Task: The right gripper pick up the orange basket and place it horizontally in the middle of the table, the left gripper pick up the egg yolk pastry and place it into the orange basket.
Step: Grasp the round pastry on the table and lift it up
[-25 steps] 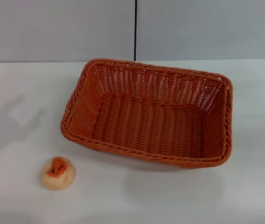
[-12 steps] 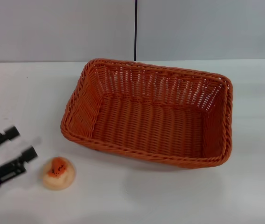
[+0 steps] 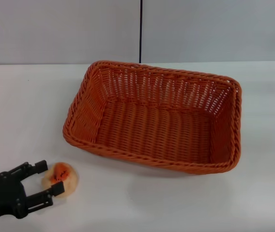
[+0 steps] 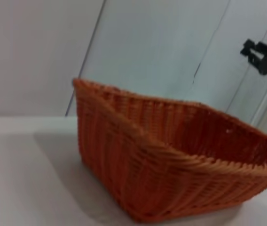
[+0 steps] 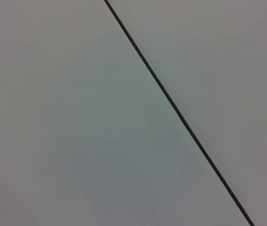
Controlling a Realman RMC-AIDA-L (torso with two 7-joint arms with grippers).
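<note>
While one left pincer [image 3: 49,178] straddles one egg yolk pastry [image 3: 62,178], fingers apart.

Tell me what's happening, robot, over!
Left gripper open, fingers either side of egg yolk pastry. Right gripper out of head view. Orange basket empty, mid-table. Nothing blocking.

orange woven basket [image 3: 153,116] sits upright, well beyond the open left gripper [image 3: 49,178]; small cream pastry [image 3: 61,180] lies between its fingertips.

The egg yolk pastry [image 3: 60,179] lies on the table [image 3: 21,106], front-left of the orange basket [image 3: 154,116].
</note>
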